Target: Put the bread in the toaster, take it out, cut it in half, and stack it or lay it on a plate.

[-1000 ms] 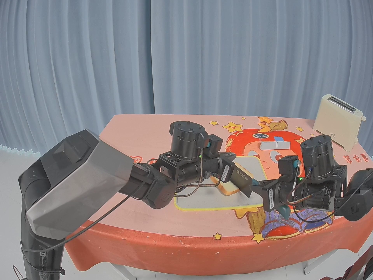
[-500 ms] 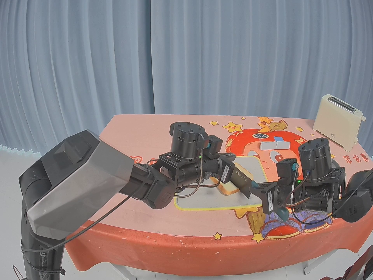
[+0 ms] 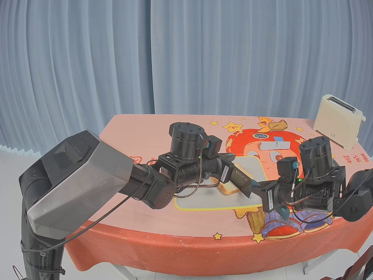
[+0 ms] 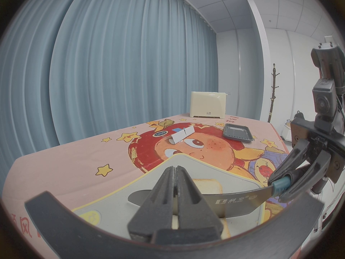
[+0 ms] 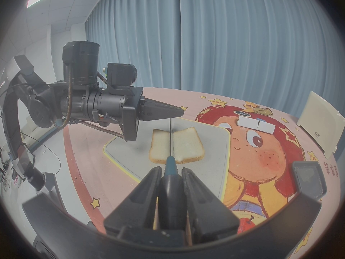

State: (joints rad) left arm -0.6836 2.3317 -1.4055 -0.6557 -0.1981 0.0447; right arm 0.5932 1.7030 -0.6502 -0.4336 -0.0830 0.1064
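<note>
Right tool (image 5: 169, 169) clamped on teal-handled steel knife (image 4: 230, 200), blade edge-down across square white bread slice (image 5: 187, 146) on grey cutting board (image 5: 212, 162), orange-clothed surface (image 3: 147, 137); left tool (image 4: 176, 169) fully closed, empty, over slice.

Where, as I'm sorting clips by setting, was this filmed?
Probably a staged test room, not a home kitchen: floor-length curtains hang behind a cartoon tablecloth, a toaster sits near its edge, and a panelled office ceiling shows.
</note>
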